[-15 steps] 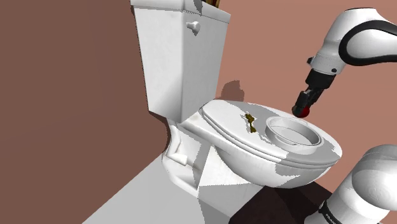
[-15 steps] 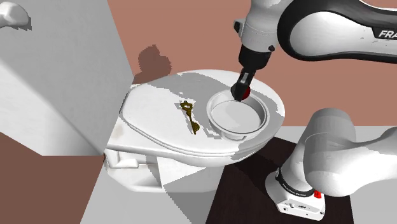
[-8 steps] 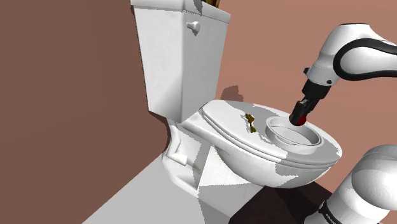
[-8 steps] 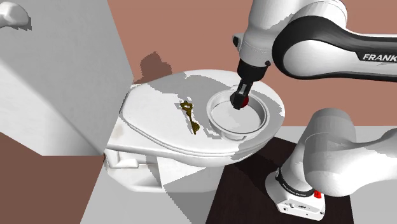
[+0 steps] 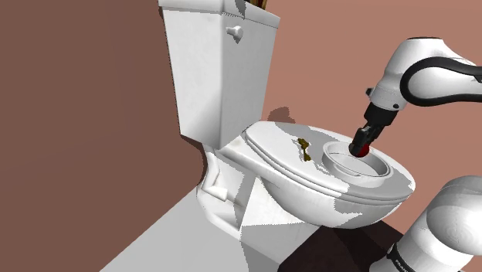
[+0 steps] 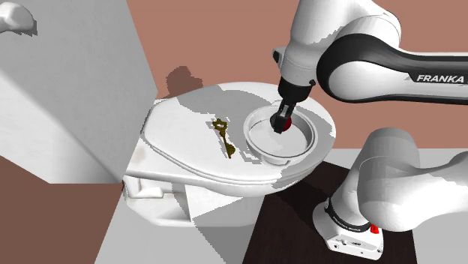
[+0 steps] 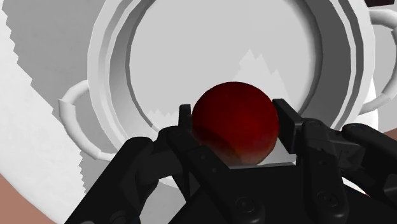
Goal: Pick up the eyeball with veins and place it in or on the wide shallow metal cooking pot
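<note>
A dark red ball, the eyeball [image 7: 235, 124], sits clasped between my black fingers [image 7: 289, 127]. My gripper [image 5: 361, 147] is shut on it and hangs just above the inside of the wide shallow white pot [image 5: 382, 166], which stands on the closed toilet lid [image 5: 270, 143]. Seen from the second exterior view, the gripper [image 6: 283, 122] holds the eyeball [image 6: 287, 124] over the pot [image 6: 262, 146], near its far rim. In the wrist view the pot's flat floor [image 7: 191, 63] lies straight beyond the eyeball, with a loop handle [image 7: 73, 118] at its side.
A small brown key-like object [image 5: 306, 147] lies on the lid beside the pot, also visible as the brown object [image 6: 223, 136]. The white tank [image 5: 220, 66] rises behind. Brown walls surround the toilet. My stand [image 6: 352, 225] sits on a dark floor patch.
The gripper has come down and moved over the pot with the eyeball, from beyond the far rim to just above its inside. The grip stays shut.
</note>
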`<state>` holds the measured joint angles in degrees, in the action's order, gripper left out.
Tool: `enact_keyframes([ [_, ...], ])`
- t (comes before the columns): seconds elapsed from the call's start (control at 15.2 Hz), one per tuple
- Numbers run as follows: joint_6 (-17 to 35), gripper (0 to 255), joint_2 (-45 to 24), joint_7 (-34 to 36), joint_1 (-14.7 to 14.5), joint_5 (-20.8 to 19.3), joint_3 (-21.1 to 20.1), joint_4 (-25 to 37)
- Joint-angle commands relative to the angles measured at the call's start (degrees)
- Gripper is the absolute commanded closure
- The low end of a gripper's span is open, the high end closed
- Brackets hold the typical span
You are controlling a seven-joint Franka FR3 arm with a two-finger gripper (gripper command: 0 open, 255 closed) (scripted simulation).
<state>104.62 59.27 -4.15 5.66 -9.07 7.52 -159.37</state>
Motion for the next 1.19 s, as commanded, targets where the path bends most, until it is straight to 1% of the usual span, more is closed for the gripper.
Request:
enact_keyframes([
  [0.0,0.0,255,0.0,0.0,0.0,0.0,0.0,0.0],
  [0.07,0.0,255,0.0,0.0,0.0,0.0,0.0,0.0],
  [0.13,0.0,0,0.0,0.0,0.0,0.0,0.0,0.0],
  [0.46,0.0,0,0.0,0.0,0.0,0.0,0.0,0.0],
  [0.73,-7.2,0,-0.1,-0.1,-0.5,1.1,-1.1,7.3],
  [1.12,-7.2,0,-0.1,-0.1,-0.5,1.1,-1.1,7.3],
])
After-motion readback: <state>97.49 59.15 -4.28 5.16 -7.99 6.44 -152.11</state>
